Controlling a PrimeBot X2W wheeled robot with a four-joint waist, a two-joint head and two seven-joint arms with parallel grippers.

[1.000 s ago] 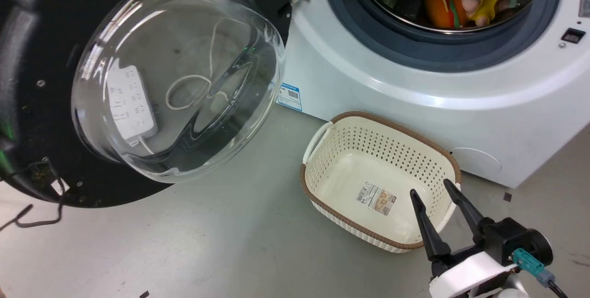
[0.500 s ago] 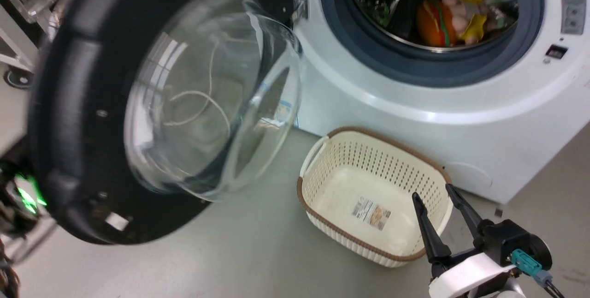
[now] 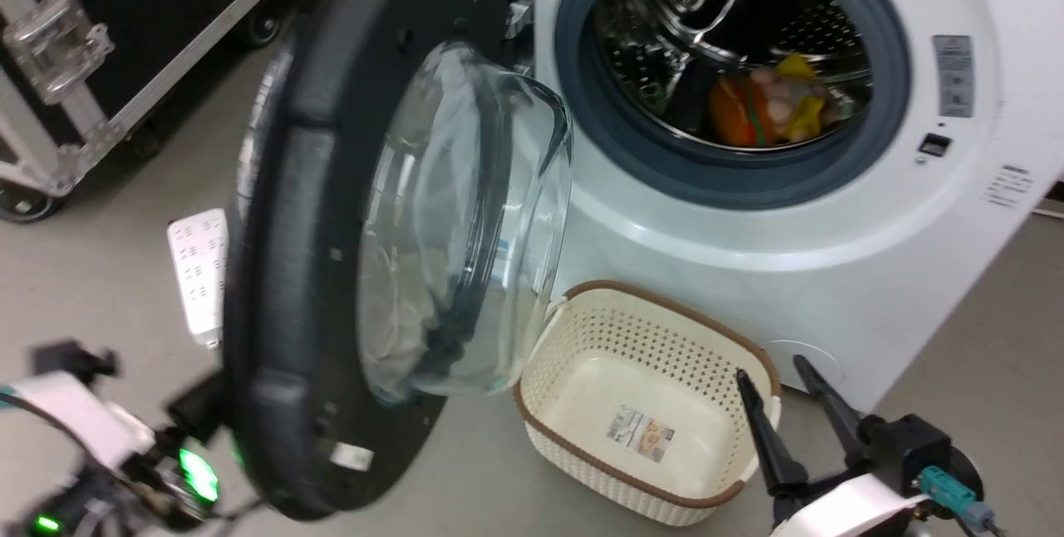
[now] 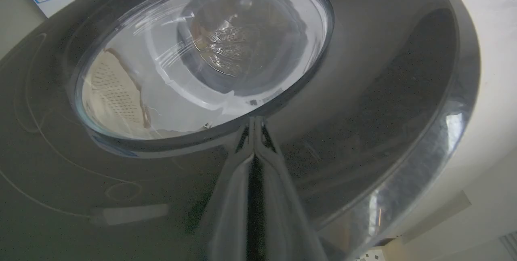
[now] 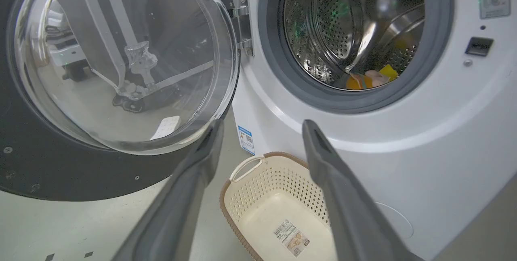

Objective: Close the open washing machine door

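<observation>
The washing machine door (image 3: 283,271), black-framed with a bulging glass bowl (image 3: 465,229), stands about half open, edge-on to the head view. Its hinge is left of the washing machine (image 3: 748,254) opening, where the grey gasket and steel drum show. In the left wrist view my left gripper (image 4: 253,123) is shut, its tips pressed against the door's glossy outer face (image 4: 363,111) just below the window rim. Its blurred white forearm (image 3: 75,421) shows behind the door. My right gripper (image 3: 770,368) is open and empty at the lower right, above the basket's near rim. The right wrist view shows the door (image 5: 40,164) and the machine (image 5: 404,152).
A cream perforated basket (image 3: 640,404) sits on the floor in front of the machine, close to the door's lower edge. Soft toys (image 3: 765,100) lie in the drum. A white power strip (image 3: 198,271) lies on the floor behind the door, near a black wheeled case (image 3: 100,46).
The door has swung from wide open towards the machine. The head camera has also shifted, bringing more of the machine and my left forearm into view. The right gripper stays open in place.
</observation>
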